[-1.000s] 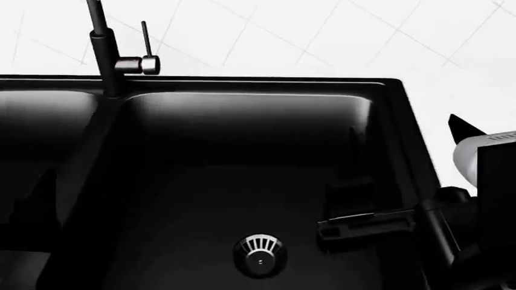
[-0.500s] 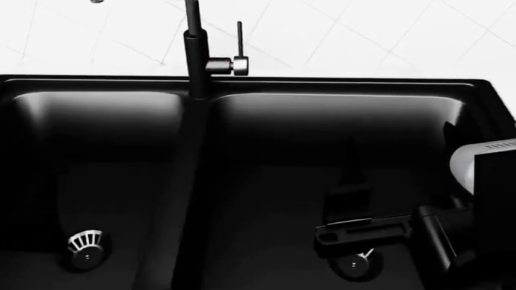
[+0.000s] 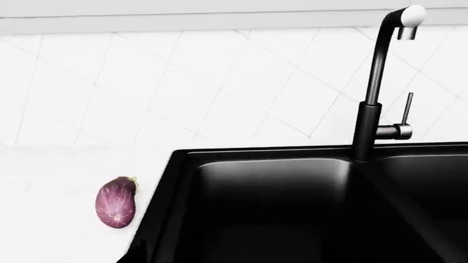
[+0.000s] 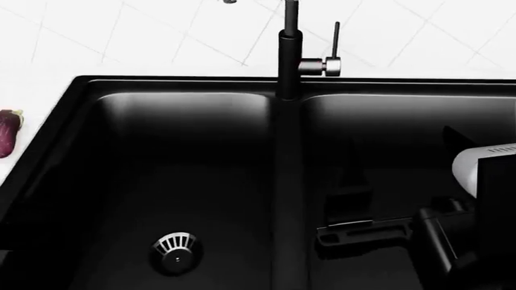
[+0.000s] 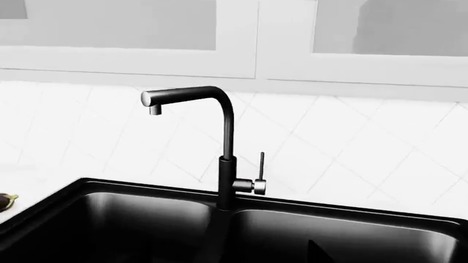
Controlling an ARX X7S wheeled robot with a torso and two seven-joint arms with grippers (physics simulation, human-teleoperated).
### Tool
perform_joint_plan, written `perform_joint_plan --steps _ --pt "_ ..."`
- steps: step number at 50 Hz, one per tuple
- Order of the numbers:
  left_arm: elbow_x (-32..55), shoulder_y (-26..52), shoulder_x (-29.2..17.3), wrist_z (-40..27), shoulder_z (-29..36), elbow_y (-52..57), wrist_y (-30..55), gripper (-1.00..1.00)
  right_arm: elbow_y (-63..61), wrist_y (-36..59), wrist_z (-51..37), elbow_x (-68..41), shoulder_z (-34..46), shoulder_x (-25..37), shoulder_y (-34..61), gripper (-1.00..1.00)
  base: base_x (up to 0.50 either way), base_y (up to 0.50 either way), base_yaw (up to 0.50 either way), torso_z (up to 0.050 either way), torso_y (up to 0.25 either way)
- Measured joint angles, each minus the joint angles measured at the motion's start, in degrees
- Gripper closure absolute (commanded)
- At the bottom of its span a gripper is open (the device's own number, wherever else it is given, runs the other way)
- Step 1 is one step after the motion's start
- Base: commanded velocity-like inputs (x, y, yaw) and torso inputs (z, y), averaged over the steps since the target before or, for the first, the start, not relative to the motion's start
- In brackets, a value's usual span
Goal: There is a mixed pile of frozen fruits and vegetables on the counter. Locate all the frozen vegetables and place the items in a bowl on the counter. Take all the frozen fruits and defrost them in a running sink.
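Right fingers (image 4: 359,232) hang down in the right half of the sink (image 4: 185,121). They're black on black, so I honestly can't tell if they're spread or closed, and I can't make out anything between them. The left fingers show up only dimly.

The sink itself is a big glossy double one and looks bare: no fruit in either half that I can see. It's set into the white worktop (image 3: 51,175). The tall black tap (image 4: 289,60) stands on the divider between the halves, and no water shows at its spout.

The eggplant (image 3: 116,201) lies on its side on the worktop just beside the sink's left edge, nothing touching it. Smaller bits: a silver strainer (image 4: 175,250) in the left half and the thin lever (image 4: 336,39) on the tap, standing upright.

My read is that it's between items, lining up on the eggplant. That one's a vegetable, so it goes in the bowl, which isn't in view. The next move needs the left arm over it, fingers wide across its belly.
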State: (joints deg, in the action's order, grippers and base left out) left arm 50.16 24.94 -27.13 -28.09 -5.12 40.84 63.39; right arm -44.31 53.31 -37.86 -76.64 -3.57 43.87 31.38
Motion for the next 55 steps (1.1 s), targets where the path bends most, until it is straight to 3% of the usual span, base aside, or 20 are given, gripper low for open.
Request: perform_joint_plan --steps 12,36,55 --pt "0.0 -0.03 -0.18 -0.15 0.33 -0.03 -0.34 -1.0 -0.07 -0.76 0.15 0.29 -0.23 -0.23 -0.73 -1.0 0.06 0.47 0.0 0.0 0.0" --pt "0.78 0.39 -0.58 -0.73 0.69 -0.21 -0.23 -1.0 0.5 -1.54 0.09 0.98 -0.35 -0.3 -2.07 -1.0 0.3 0.04 0.0 0.0 0.0" --pt "2.1 7.43 -2.92 -7.81 4.54 -2.31 10.87 -1.0 1.56 -1.51 -1.26 0.39 -0.36 -0.33 -3.54 -1.0 0.0 0.0 0.0 0.0 0.0"
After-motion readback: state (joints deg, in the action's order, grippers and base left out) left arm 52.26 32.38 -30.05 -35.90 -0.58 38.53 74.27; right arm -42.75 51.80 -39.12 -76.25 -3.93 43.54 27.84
